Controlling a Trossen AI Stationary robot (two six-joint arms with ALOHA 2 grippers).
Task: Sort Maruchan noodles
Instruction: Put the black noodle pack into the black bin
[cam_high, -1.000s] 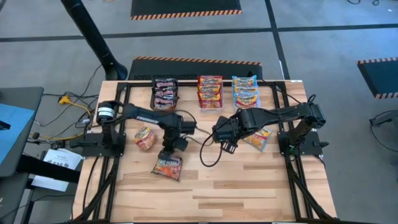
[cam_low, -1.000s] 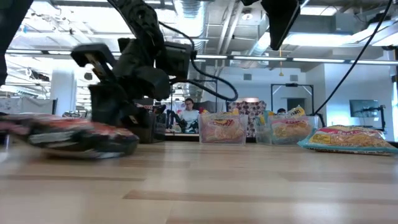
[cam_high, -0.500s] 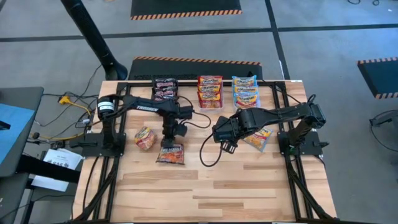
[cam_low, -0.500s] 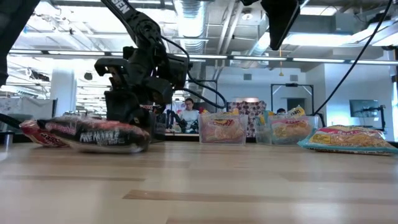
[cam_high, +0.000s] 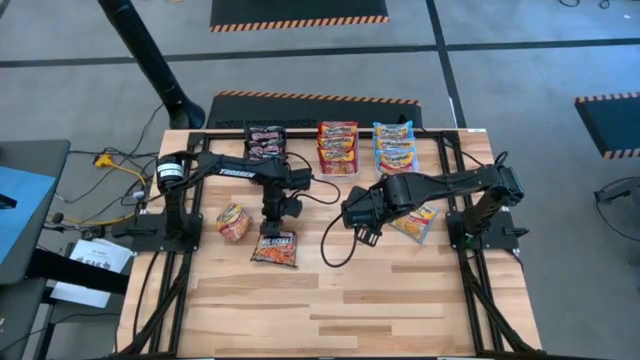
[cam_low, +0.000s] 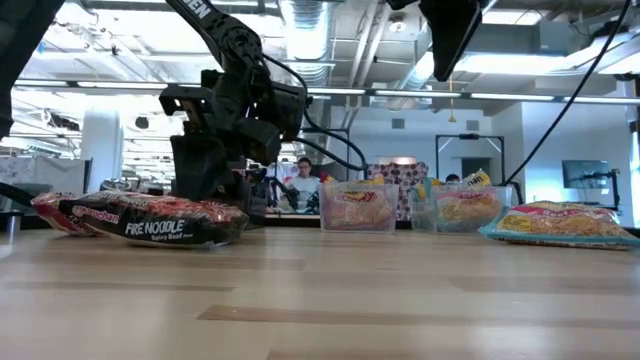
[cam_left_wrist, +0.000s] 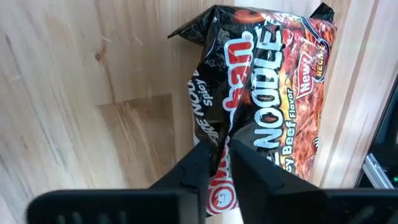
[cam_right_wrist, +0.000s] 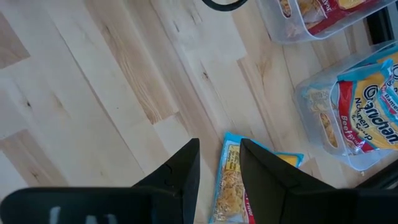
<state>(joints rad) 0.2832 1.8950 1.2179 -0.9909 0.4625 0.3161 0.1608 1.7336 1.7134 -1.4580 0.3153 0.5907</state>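
Observation:
A dark "Fire Noodle" packet (cam_high: 275, 250) (cam_low: 150, 222) lies left of the table's middle, with my left gripper (cam_high: 275, 222) (cam_left_wrist: 227, 146) straight above it and shut on it. A red-orange packet (cam_high: 233, 222) lies flat on the wood to its left. A light blue-yellow packet (cam_high: 417, 222) (cam_right_wrist: 233, 180) lies flat on the right side. My right gripper (cam_high: 362, 232) (cam_right_wrist: 219, 155) hangs open, well above the table and just left of that packet, touching nothing. My left gripper pinches a raised fold of the wrapper (cam_left_wrist: 229, 127) between its two fingers, near the dark packet's far edge. The fingers come from above, pointing down. The packet sits about level at table height; whether it is clear of the wood I cannot tell.
Along the far edge stand a black bin (cam_high: 266, 146) of dark packets, a clear bin (cam_high: 338, 147) of red-orange ones and a clear bin (cam_high: 394, 147) of blue-yellow ones. A black cable loops over the table's middle (cam_high: 330, 250). Bare wood fills the near half. People sit in the room beyond.
My left gripper has moved toward the far edge, taking the dark packet with it from the near-left area to a spot beside the red-orange packet. The packet has turned a little on the way. The right arm has kept still.

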